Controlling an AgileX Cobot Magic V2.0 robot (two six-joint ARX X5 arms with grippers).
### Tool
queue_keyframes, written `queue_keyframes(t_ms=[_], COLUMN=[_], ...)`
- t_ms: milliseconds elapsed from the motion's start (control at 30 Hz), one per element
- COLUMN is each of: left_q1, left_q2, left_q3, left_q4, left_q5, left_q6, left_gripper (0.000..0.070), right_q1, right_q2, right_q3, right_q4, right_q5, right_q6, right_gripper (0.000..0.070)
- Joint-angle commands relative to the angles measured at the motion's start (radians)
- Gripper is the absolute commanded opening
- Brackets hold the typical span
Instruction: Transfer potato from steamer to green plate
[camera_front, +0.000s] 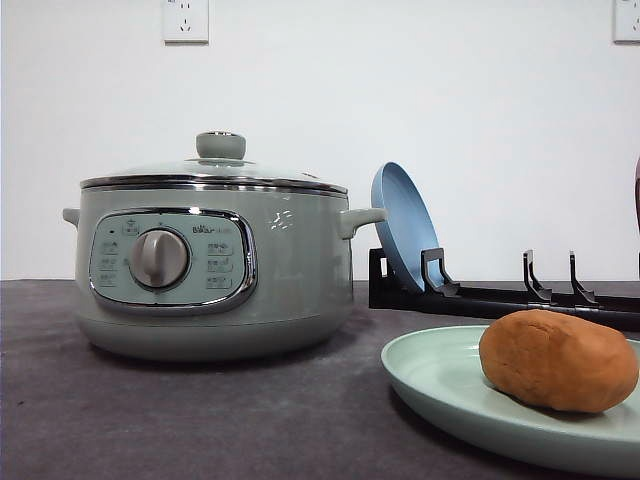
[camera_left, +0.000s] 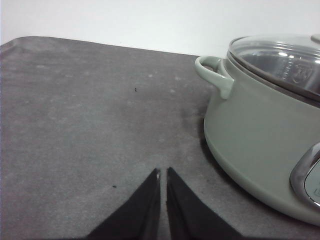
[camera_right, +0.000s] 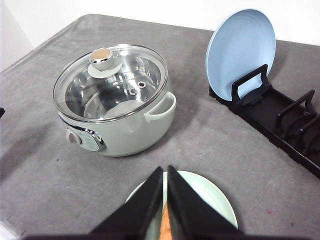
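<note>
Right gripper (camera_right: 164, 172) closed, one potato (camera_front: 557, 360), one green plate (camera_front: 440, 385)

A grey table (camera_front: 200, 420) is seen carrying the steamer (camera_front: 210, 265), the green plate (camera_front: 440, 385) and a black dish rack (camera_front: 500, 295). The plate is set directly beneath the right jaws, the steamer and rack farther beyond them.

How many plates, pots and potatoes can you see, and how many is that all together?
Plates: 2, the green plate with the potato on it, and the blue plate standing in the rack
Pots: 1, the steamer with its lid on
Potatoes: 1, the potato
Total: 4
</note>
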Motion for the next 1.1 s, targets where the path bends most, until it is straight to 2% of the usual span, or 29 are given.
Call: queue_keyframes(t_ms=[0,200,300,1067], left_q1=[-0.001,-0.002,-0.002,-0.002], left_q2=[-0.001,-0.001,-0.001,-0.001], left_q3=[-0.02,-0.02,-0.02,-0.02], left_q4=[-0.007,-0.006,0.005,0.004], left_q5=[-0.001,-0.002,-0.002,-0.002], left_q6=[-0.004,-0.005,-0.037,-0.037], left_gripper=[0.0017,0.0017,0.0017,0.0017], right_q1=[0.005,0.005,0.005,0.005], right_q2=[0.003,0.003,0.003,0.003], right_q3=[0.012,0.012,0.012,0.012], right_q4=[0.01,0.01,0.01,0.01], right_q5=[0.003,0.004,0.003,0.003], right_q6=[0.01,0.01,0.01,0.01], right_gripper=[0.0,0.0,0.0,0.0])
